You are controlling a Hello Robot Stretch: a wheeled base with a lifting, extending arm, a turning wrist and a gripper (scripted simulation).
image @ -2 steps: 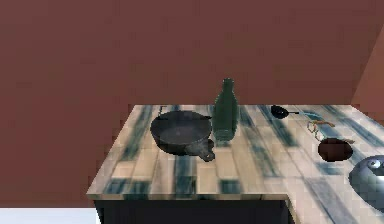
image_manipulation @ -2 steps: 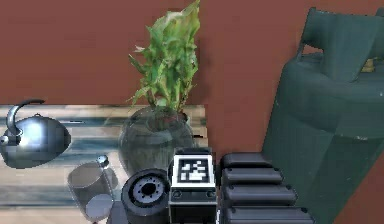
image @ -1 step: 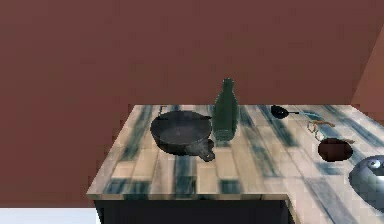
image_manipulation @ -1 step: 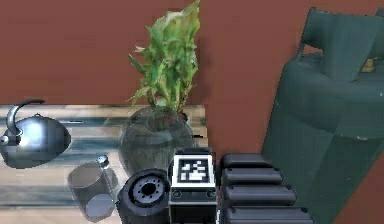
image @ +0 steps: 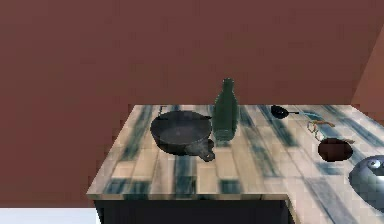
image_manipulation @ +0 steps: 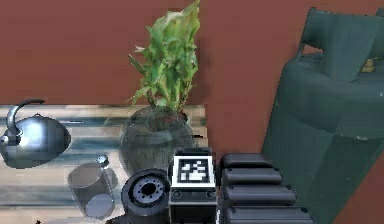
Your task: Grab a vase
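A tall dark green bottle [image: 226, 110] with a narrow neck stands upright near the middle of the plank-topped table [image: 150, 175] in the forward view, just right of a dark frying pan [image: 182, 131]. In the arm side view the arm's dark bar rises from the bottom edge, with a white marked square [image_manipulation: 193, 168] at its end. Left of it sits the gripper [image_manipulation: 142, 195], low over the same kind of tabletop. A clear glass [image_manipulation: 92, 188] stands close beside it and a leafy plant in a rounded glass pot [image_manipulation: 155, 138] behind it. I cannot tell whether the gripper holds anything.
A red-brown wall backs the table. In the forward view a small dark ladle [image: 281, 111], a brown bowl [image: 335, 150] and a grey kettle [image: 370, 180] lie to the right. In the arm side view a kettle [image_manipulation: 35, 140] sits at left and a bulky dark green shape [image_manipulation: 330, 120] fills the right.
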